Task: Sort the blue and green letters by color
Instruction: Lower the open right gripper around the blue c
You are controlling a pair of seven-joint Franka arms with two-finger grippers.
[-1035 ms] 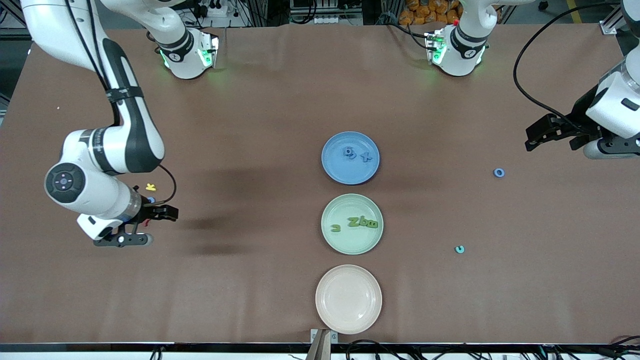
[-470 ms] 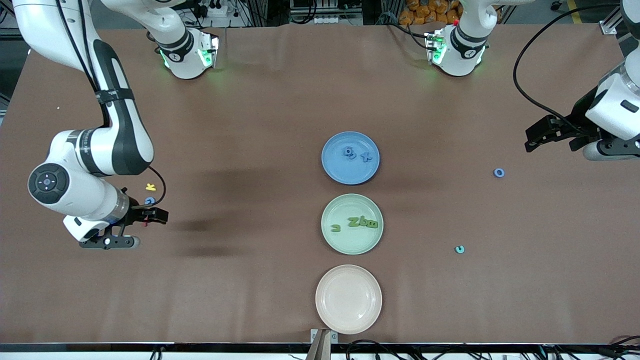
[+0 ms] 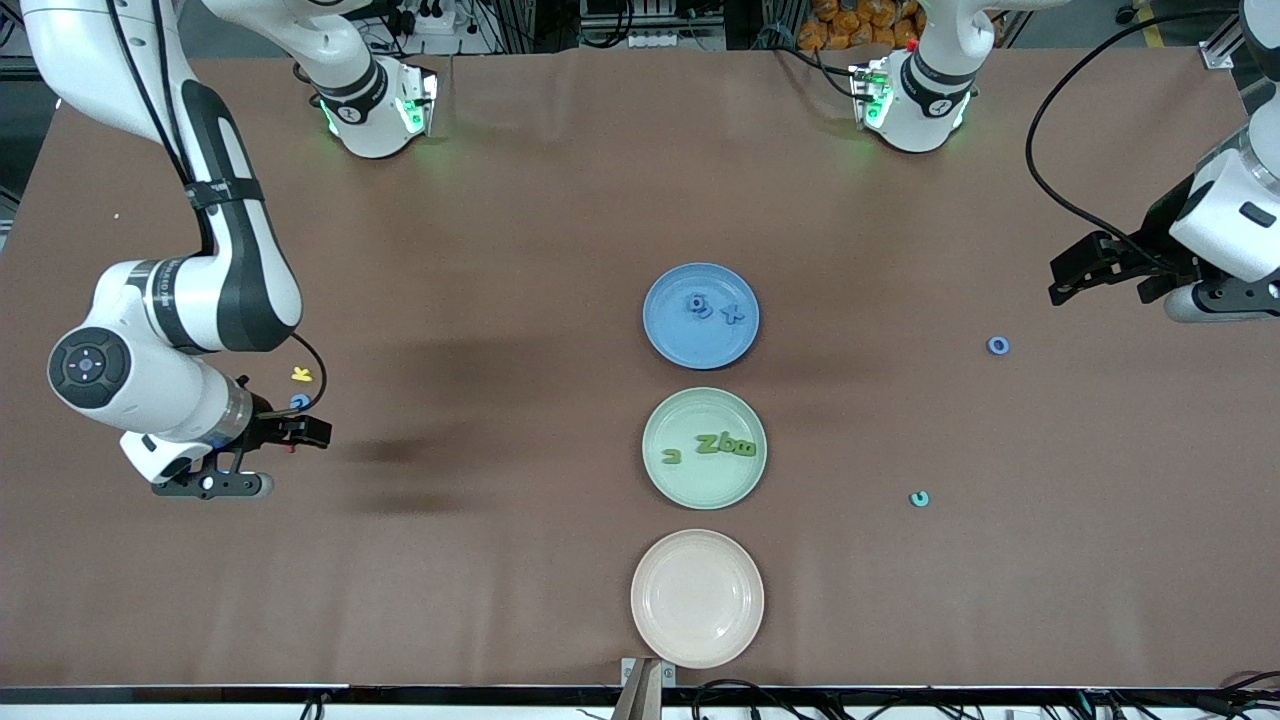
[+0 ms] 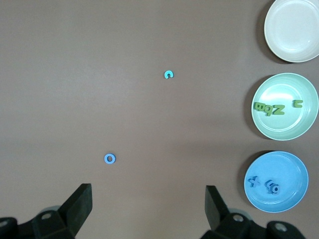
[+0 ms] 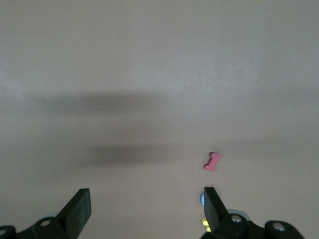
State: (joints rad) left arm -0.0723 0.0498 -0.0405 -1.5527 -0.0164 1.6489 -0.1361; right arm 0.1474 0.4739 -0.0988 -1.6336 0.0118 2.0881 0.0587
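Two blue letters [image 3: 715, 309] lie in the blue plate [image 3: 700, 345]. Several green letters [image 3: 727, 445] lie in the pale green plate [image 3: 700, 485]. A blue ring letter [image 3: 998, 346] [image 4: 109, 158] lies on the table toward the left arm's end. A small teal letter [image 3: 919, 498] [image 4: 169, 74] lies nearer the front camera. Another blue letter [image 3: 299, 401] [image 5: 202, 199] sits beside one finger of my right gripper [image 3: 292, 432] [image 5: 147, 206], which hangs open and empty well above the table. My left gripper [image 3: 1108, 280] [image 4: 148, 204] waits open and empty.
An empty cream plate [image 3: 697, 640] [image 4: 291, 30] stands nearest the front camera, in line with the other two plates. A yellow letter [image 3: 301, 375] [image 5: 204, 222] and a small red piece [image 5: 213, 162] lie by the right gripper.
The right arm has drifted toward its own end of the table, uncovering the blue letter beside its finger. The left arm and all the letters stayed put.
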